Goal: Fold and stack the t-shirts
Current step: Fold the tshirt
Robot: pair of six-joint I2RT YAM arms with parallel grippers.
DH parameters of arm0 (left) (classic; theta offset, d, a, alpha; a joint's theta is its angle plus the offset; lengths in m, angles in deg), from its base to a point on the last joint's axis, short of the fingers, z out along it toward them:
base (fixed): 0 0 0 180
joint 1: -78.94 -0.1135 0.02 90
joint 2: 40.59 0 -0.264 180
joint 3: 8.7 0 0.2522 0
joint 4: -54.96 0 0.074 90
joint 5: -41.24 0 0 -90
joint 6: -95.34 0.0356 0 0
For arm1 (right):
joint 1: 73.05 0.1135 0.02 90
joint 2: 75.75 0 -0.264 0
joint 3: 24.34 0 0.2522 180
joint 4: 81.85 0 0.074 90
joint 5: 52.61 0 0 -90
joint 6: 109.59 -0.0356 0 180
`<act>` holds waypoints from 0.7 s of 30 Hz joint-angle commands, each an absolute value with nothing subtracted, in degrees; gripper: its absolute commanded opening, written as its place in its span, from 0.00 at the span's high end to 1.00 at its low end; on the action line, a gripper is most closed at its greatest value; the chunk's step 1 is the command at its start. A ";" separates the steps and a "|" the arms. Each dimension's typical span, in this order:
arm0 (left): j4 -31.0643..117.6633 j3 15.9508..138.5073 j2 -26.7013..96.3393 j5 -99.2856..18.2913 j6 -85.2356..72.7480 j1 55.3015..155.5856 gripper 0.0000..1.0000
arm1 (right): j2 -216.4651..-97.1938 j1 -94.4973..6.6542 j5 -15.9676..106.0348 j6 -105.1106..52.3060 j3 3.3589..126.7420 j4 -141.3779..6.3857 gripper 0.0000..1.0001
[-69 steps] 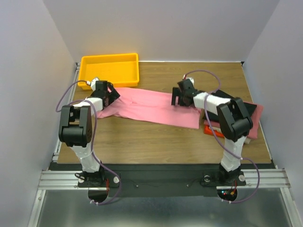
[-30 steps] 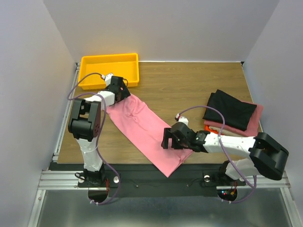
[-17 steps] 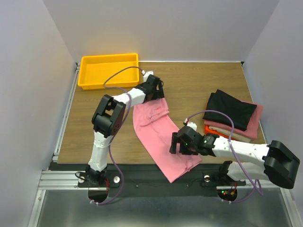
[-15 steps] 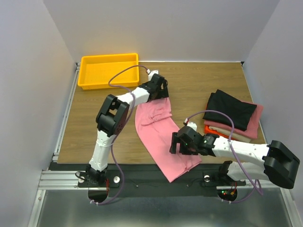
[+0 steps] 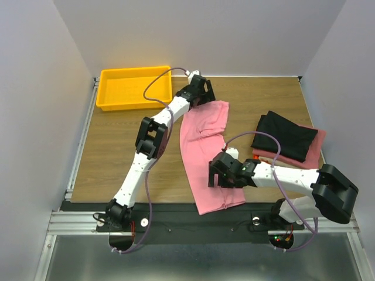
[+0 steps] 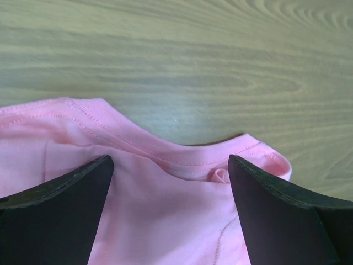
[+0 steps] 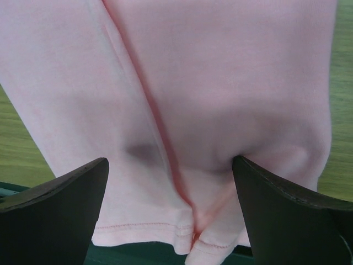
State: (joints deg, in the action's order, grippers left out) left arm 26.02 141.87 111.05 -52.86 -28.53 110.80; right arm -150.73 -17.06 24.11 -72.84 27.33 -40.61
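Pink shirt [image 5: 205, 146] flat on the bench [image 5: 117, 158], my left end effector [image 5: 203, 98] spread wide over its collar at 12 o'clock, my right end effector [image 5: 214, 178] spread wide over its hem at 6 o'clock, both empty.

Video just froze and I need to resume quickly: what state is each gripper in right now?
Left gripper: open, jaws spread over the collar of the pink shirt, holding nothing.
Right gripper: open, jaws spread over that shirt's hem, holding nothing.

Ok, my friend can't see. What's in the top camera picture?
A long pink shirt lies stretched on a wooden table, the left gripper at its far end and the right gripper near its close end. Folded shirts sit right; a yellow tray sits far left.
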 commanded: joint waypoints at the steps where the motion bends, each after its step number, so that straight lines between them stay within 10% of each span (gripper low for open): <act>1: 26.87 145.85 112.69 -50.60 -32.54 106.99 0.01 | -152.91 -16.80 22.88 -71.71 30.89 -39.88 0.00; 21: 45.68 150.78 119.55 -46.64 -40.54 103.91 0.01 | -158.89 -16.71 39.24 -71.88 32.39 -45.06 0.00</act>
